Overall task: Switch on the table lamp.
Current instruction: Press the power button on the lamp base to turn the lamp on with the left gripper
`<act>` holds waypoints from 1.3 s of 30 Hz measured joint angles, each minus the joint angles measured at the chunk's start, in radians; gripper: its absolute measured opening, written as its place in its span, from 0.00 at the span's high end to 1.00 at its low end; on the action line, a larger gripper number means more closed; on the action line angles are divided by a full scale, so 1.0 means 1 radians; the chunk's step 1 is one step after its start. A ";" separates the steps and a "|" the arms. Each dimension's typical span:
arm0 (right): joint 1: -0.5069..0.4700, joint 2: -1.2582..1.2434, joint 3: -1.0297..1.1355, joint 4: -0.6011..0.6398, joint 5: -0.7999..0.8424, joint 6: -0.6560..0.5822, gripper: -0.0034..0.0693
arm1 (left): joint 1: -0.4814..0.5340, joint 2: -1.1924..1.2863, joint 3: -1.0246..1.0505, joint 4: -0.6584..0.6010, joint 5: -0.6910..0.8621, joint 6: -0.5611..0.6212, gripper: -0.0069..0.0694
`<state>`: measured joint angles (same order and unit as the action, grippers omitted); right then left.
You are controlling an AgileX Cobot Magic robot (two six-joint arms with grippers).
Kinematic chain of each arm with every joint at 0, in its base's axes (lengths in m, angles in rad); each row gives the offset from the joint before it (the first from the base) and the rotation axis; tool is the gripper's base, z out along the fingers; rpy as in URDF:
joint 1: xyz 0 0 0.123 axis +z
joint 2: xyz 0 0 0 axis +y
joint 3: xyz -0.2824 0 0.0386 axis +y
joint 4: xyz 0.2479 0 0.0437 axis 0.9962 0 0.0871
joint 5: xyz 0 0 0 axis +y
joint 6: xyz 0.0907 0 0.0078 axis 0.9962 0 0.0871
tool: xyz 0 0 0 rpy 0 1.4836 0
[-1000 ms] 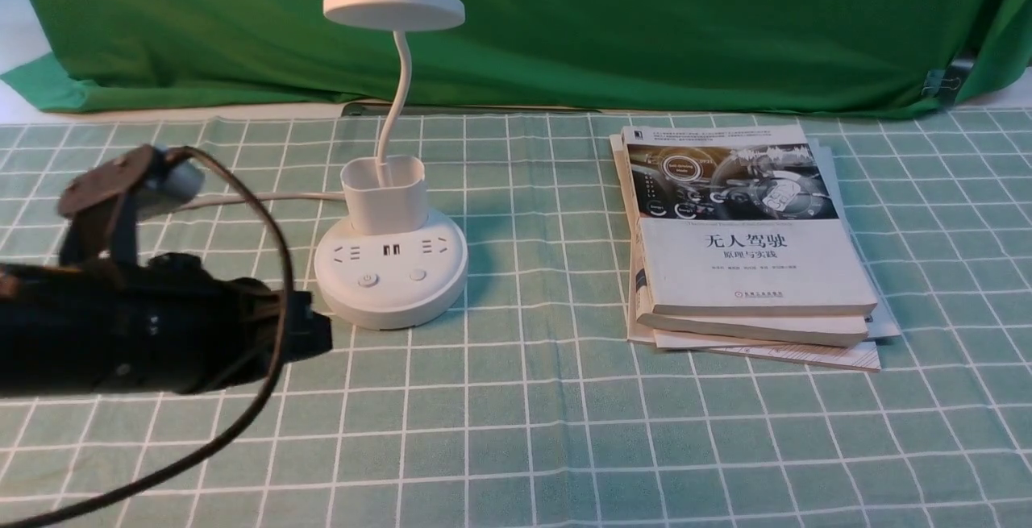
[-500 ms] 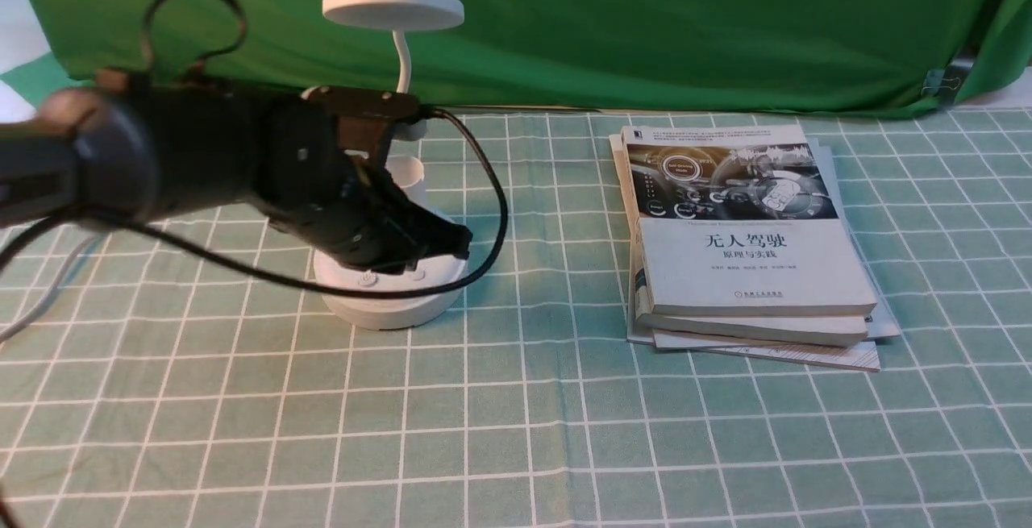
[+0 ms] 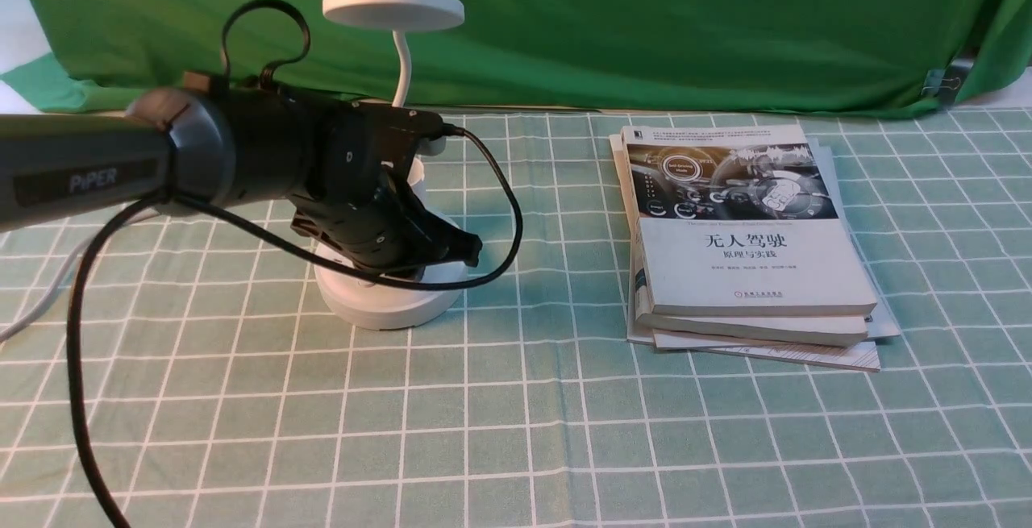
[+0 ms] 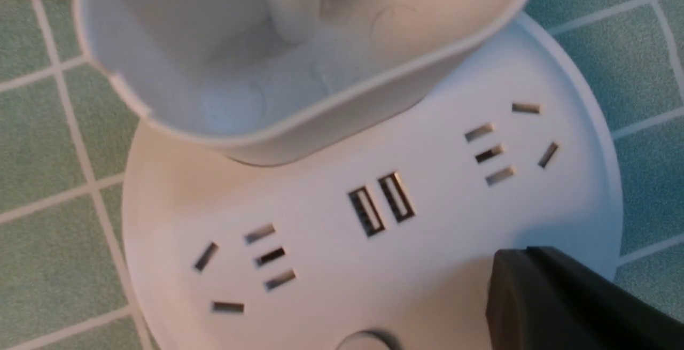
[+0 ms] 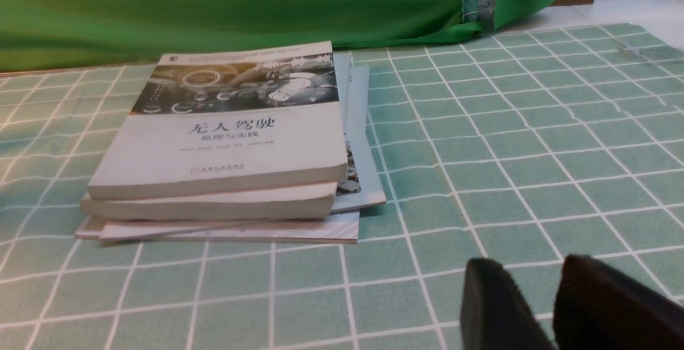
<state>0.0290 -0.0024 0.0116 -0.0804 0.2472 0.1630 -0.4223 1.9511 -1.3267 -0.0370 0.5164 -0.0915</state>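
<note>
Change: left gripper [image 3: 461, 252] now over lamp [image 3: 393, 8] base, down from beside it.
Jaws: left, shut; right gripper [image 5: 542, 296] slightly apart.
Lamp: left of books [image 3: 742, 230], unlit.
Meaning: we expect button [image 4: 368, 341] press next.

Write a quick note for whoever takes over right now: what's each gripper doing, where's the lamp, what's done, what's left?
Left gripper: low over the round base of the table lamp, by its front edge; shut.
Right gripper: open, empty, over the cloth, with the book stack ahead of it.
Done: the left arm is at the lamp.
Left: press a button, one shows beside the gripper finger; the head shows no glow.
</note>
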 joint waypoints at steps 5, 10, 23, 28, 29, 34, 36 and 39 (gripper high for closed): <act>0.000 0.000 0.000 0.000 0.000 0.000 0.62 | 0.000 0.000 0.000 -0.001 -0.001 -0.011 0.91; 0.000 0.000 0.000 0.000 0.000 0.000 0.62 | 0.000 0.000 0.000 -0.001 -0.001 -0.014 0.91; 0.000 0.000 0.000 0.000 0.000 0.000 0.62 | 0.000 0.046 -0.024 -0.002 0.020 -0.015 0.91; 0.000 0.000 0.000 0.000 0.000 0.000 0.62 | 0.000 0.017 -0.018 -0.003 0.003 -0.016 0.91; 0.000 0.000 0.000 0.000 0.000 0.000 0.62 | 0.000 0.008 -0.013 -0.005 -0.001 -0.016 0.91; 0.000 0.000 0.000 0.000 0.000 0.000 0.62 | -0.001 -0.059 -0.001 -0.022 -0.005 -0.018 0.91; 0.000 0.000 0.000 0.000 0.000 0.000 0.62 | -0.001 -0.103 -0.001 -0.047 0.035 -0.018 0.91; 0.000 0.000 0.000 0.000 0.000 0.000 0.62 | -0.001 -0.140 0.001 -0.106 0.193 -0.016 0.91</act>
<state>0.0290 -0.0024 0.0116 -0.0804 0.2475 0.1630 -0.4231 1.8106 -1.3255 -0.1427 0.7097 -0.1071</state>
